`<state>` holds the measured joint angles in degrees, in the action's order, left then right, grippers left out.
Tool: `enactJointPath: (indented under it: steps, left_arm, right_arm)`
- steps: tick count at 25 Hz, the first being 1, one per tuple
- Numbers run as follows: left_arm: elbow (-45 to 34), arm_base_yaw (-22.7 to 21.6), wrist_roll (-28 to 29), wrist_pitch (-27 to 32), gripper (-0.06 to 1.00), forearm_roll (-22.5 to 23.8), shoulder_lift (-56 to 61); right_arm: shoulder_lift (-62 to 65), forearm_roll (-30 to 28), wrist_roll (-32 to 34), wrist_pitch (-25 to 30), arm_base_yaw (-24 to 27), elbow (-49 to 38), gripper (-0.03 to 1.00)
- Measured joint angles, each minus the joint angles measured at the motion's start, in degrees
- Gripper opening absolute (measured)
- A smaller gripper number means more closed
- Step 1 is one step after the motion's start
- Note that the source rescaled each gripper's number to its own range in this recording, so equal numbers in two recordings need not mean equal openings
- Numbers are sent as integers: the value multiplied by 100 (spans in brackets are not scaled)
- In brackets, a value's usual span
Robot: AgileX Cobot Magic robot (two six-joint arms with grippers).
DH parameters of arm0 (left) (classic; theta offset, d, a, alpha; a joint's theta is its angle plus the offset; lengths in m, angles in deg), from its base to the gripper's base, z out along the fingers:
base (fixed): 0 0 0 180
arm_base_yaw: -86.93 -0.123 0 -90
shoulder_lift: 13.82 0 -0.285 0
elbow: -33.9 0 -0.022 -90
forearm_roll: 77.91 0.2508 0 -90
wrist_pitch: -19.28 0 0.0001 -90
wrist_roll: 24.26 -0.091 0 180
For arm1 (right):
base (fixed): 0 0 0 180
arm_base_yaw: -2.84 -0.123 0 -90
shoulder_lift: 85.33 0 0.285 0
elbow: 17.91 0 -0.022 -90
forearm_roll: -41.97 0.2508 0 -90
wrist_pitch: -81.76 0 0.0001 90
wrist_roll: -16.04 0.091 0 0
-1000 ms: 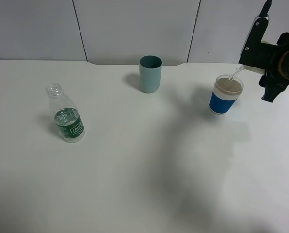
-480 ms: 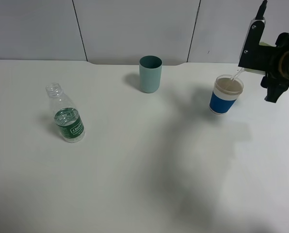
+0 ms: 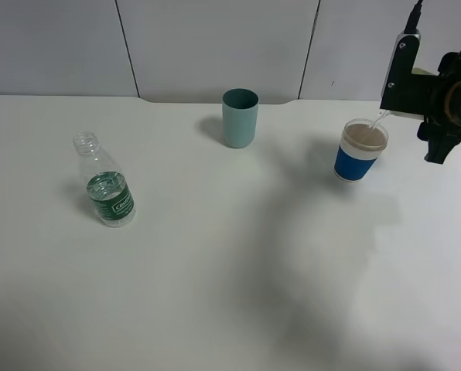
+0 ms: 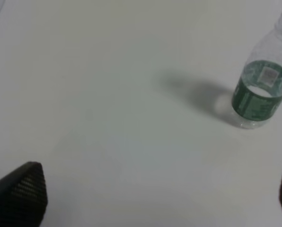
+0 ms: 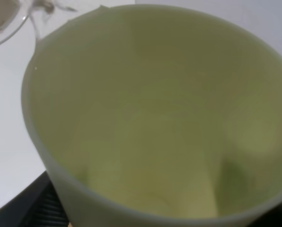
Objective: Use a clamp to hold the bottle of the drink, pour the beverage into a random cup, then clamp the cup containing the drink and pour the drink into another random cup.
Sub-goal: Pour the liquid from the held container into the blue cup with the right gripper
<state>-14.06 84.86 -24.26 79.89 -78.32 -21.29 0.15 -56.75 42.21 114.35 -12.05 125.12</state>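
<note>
White table (image 3: 215, 278), pale panelled wall along its far edge.

Bottle (image 3: 104, 190): clear plastic, green label, uncapped, upright near the left edge of the table; some liquid in its lower part. Also seen in the left wrist view (image 4: 262, 91), standing alone, nothing touching it.

Left gripper (image 4: 150, 198): fingers spread wide, dark tips at either side of the left wrist view, nothing between them; well apart from the bottle.

Teal cup (image 3: 240, 117): upright near the far edge, centre.

Blue-banded paper cup (image 3: 361, 151): upright toward the far right corner, receiving a thin stream of liquid (image 3: 377, 119).

Pale yellow-green cup (image 5: 164, 113): held tilted by the right gripper (image 3: 439, 97) above and just beside the paper cup; its interior fills the right wrist view. Finger spacing cannot be judged directly.
</note>
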Motion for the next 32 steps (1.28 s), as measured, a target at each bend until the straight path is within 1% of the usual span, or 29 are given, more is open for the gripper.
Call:
enactJointPath:
  steps: [4, 7, 10, 16, 17, 19, 23, 26, 29, 32]
  left_arm:
    - [0, 0, 0, 0, 100, 0, 0]
    - [0, 0, 0, 0, 100, 0, 0]
    - [0, 0, 0, 0, 100, 0, 0]
    - [0, 0, 0, 0, 100, 0, 0]
    - [0, 0, 0, 0, 100, 0, 0]
    - [0, 0, 0, 0, 100, 0, 0]
    - [0, 0, 0, 0, 100, 0, 0]
    - [0, 0, 0, 0, 100, 0, 0]
    - [0, 0, 0, 0, 100, 0, 0]
    - [0, 0, 0, 0, 100, 0, 0]
  right_arm:
    - [0, 0, -104, 0, 0, 0, 3]
    - [0, 0, -326, 47, 0, 0, 3]
    - [0, -5, -432, 154, 0, 0, 3]
    - [0, -5, -582, 169, 0, 0, 3]
    - [0, -5, -732, 173, 0, 0, 3]
    - [0, -5, -760, 173, 0, 0, 3]
    - [0, -11, -1018, 193, 0, 0, 3]
    - [0, -17, -1336, 286, 0, 0, 3]
    - [0, -17, -1481, 298, 0, 0, 3]
    - [0, -17, -1810, 302, 0, 0, 3]
